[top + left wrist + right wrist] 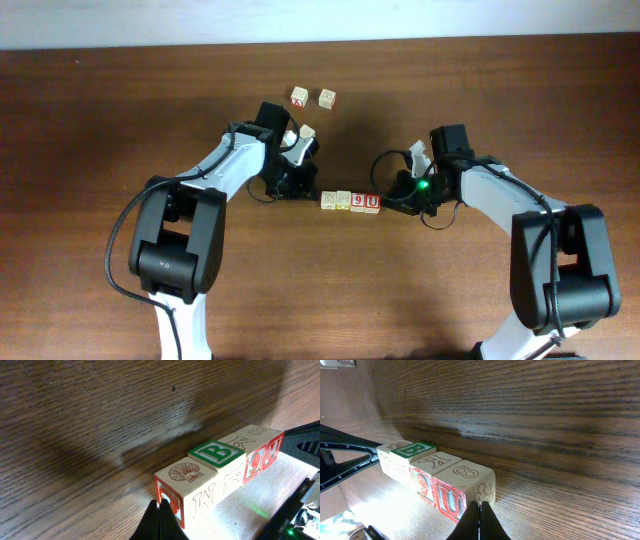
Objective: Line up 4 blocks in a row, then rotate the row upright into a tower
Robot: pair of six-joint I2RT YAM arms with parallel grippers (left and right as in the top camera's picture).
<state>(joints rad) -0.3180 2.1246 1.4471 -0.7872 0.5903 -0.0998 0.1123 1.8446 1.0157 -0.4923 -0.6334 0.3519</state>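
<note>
Blocks: a row of four blocks (351, 201) is seen near the middle of the table (100, 120), side by side and touching, laid roughly left to right.
Order in the row: from the left wrist view, the shell block (186, 473) is nearest, then the green B block (216, 453), the K block (245, 443) and the 8 block (261, 432).
Left gripper: the left gripper (160, 510) is held low at the shell block's end, jaws pressed together with nothing between them; contact with the block cannot be confirmed.
Right gripper: the right gripper (480, 510) is set at the 8 block's lower corner, jaws likewise together and empty.
Other things: at least three spare cubes (313, 97) are seen well apart from the row, farther up the table.
Step in hand: the row is judged to be bracketed at both ends by closed fingertips used as pushers, ready to be turned.
Next move: opposed, gentle pushes at the two ends are called for, so that the row is swung without being split.
</note>
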